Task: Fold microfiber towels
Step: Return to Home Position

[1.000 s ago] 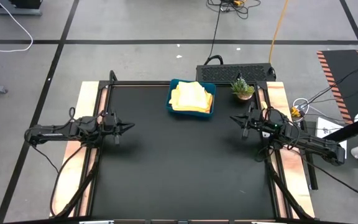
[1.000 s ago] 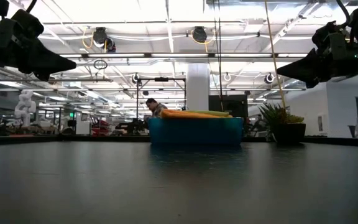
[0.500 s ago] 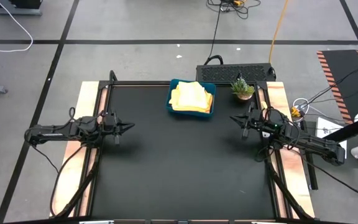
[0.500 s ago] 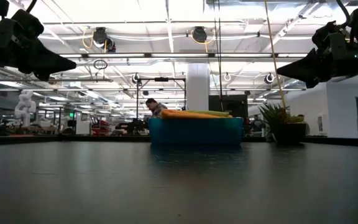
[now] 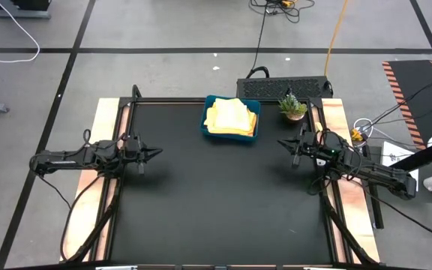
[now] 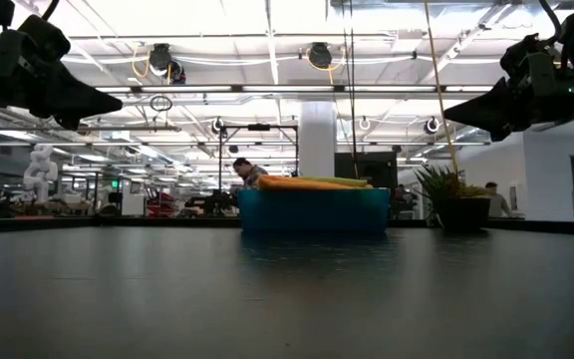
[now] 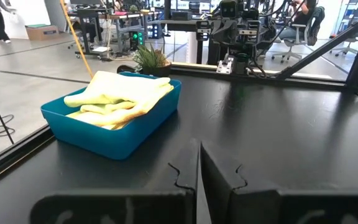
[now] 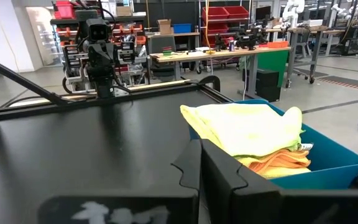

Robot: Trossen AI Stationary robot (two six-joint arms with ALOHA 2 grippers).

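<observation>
Towels [image 5: 231,116] in tray [image 5: 231,138] at 12 o'clock; left pincer [image 5: 157,152] at 9, right pincer [image 5: 281,142] at 3, both clenched.

Between the left gripper [image 5: 158,153] and the right gripper [image 5: 280,142] the black tabletop [image 5: 216,202] lies open, straight ahead of both. The blue tray [image 5: 231,138], heaped with microfiber towels [image 5: 231,116], stands forward-left of the left gripper and forward-right of the right one. A potted plant [image 5: 292,106] stands near the right gripper's right side.

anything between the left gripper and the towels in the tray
Nothing visible: only bare table lies between the left gripper and the towels in the blue tray. The potted plant stands past the tray.
</observation>
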